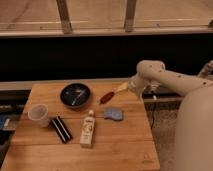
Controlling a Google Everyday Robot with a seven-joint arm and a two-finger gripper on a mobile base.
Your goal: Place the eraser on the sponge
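Observation:
The eraser (62, 129), a flat black block with a pale stripe, lies on the wooden table (120, 145) at the left, beside the cup. The blue-grey sponge (114, 114) rests near the table's middle right, more than two bottle widths away from the eraser. My gripper (134, 90) hangs at the end of the white arm over the table's far right edge, above and to the right of the sponge, far from the eraser.
A white bottle (88, 130) lies between eraser and sponge. A red-handled brush (111, 94) lies just left of the gripper. A black bowl (75, 94) holding utensils sits at the back. A translucent cup (39, 114) stands at the left.

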